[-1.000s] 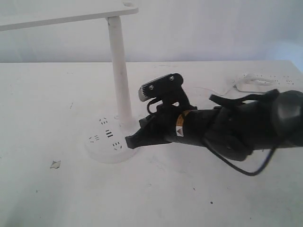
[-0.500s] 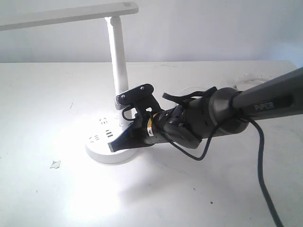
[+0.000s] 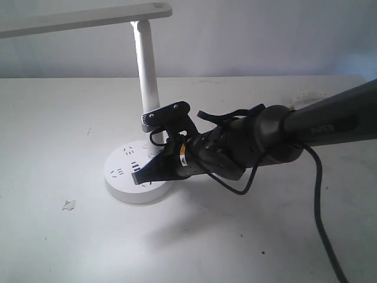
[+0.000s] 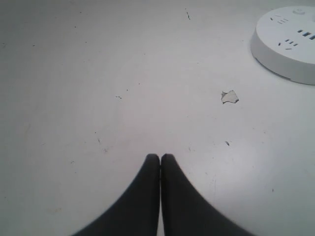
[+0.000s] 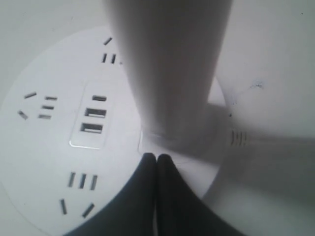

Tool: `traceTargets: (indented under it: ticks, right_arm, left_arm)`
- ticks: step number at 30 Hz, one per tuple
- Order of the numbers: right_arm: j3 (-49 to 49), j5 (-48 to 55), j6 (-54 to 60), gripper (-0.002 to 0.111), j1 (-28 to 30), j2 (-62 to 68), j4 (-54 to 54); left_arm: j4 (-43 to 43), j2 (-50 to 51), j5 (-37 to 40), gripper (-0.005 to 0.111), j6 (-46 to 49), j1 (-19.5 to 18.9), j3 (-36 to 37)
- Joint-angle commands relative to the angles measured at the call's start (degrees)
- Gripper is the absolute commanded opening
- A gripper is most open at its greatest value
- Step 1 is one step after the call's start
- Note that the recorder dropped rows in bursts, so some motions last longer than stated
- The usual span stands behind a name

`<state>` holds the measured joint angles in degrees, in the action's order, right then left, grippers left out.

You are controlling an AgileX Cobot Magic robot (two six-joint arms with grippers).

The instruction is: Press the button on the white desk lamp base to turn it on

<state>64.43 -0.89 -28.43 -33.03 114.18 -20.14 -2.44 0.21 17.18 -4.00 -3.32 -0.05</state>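
Observation:
The white desk lamp has a long flat head (image 3: 82, 17) on a slim column (image 3: 147, 76). Its round white desk lamp base (image 3: 121, 183) is dotted with socket holes and USB slots (image 5: 93, 120). My right gripper (image 3: 136, 175) is shut and lies low across the base top. In the right wrist view its joined tips (image 5: 156, 156) rest on the base surface (image 5: 49, 147), right at the foot of the column (image 5: 172, 64). My left gripper (image 4: 160, 156) is shut on nothing over bare table, with the base (image 4: 290, 49) well off to one side.
A small torn scrap (image 3: 69, 204) lies on the white table (image 3: 59, 118) near the base; the same scrap (image 4: 229, 97) shows in the left wrist view. A thin white cord (image 5: 266, 140) leaves the base. A black cable (image 3: 321, 224) hangs from the right arm.
My right gripper slid left from the base's rim onto its top. A bright glow lit the table under the lamp half a second ago; it does not show now.

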Motion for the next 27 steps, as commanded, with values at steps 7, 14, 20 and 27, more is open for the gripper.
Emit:
traceTargets:
  ticks: [7, 14, 20, 27]
  right_arm:
    - [-5.5, -0.5, 0.1, 0.000, -2.1, -9.7, -0.4]
    - [-23.8, -0.5, 0.4, 0.000, -2.5, -26.9, -0.4]
    - [-44.7, -4.5, 0.2, 0.000, -2.5, -50.3, -0.4]
    - [-61.4, -17.6, 0.1, 0.000, -2.5, -88.4, -0.3]
  left_arm:
    - [0.4, -0.2, 0.3, 0.000, -0.1, 0.0, 0.1]
    - [0.4, -0.2, 0.3, 0.000, -0.1, 0.0, 0.1]
    - [0.4, -0.2, 0.3, 0.000, -0.1, 0.0, 0.1]
    - [0.4, -0.2, 0.3, 0.000, -0.1, 0.0, 0.1]
